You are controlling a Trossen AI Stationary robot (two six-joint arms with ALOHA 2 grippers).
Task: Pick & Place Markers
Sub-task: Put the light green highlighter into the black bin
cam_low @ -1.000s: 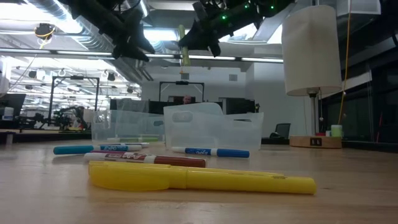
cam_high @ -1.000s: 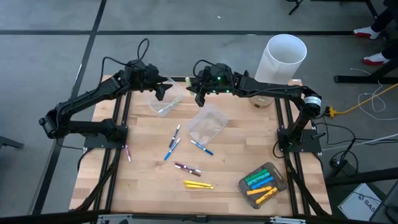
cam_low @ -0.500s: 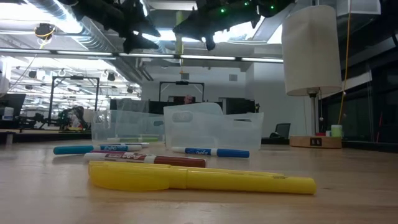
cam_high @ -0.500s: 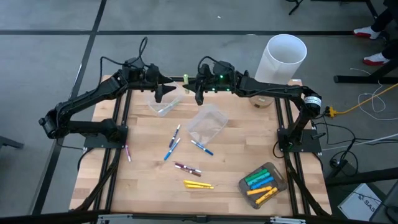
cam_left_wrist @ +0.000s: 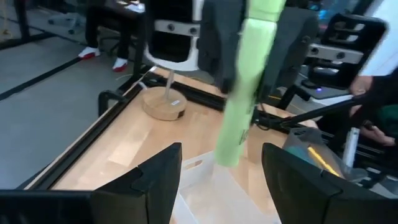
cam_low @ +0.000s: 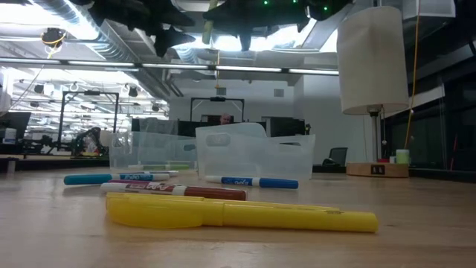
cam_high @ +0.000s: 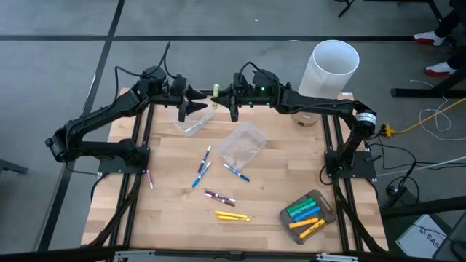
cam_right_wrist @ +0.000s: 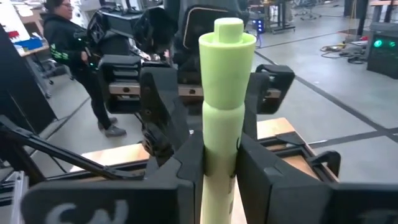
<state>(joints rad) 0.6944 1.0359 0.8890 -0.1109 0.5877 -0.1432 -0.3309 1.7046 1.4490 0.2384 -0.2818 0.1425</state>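
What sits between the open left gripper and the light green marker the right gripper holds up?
Nothing visible. The right gripper is shut on the light green marker, which hangs in open air just ahead of the open left gripper, above the clear plastic tub.

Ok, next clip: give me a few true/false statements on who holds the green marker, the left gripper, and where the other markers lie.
1. The right gripper is shut on the light green marker. True.
2. The left gripper is clamped on that marker. False: its fingers stand open, the marker between and beyond them, not touching.
3. Yellow, green and blue markers lie in the tray at the table's near right corner. True.
4. The wooden table has no loose markers. False: several lie on it, including a yellow marker and a maroon marker.
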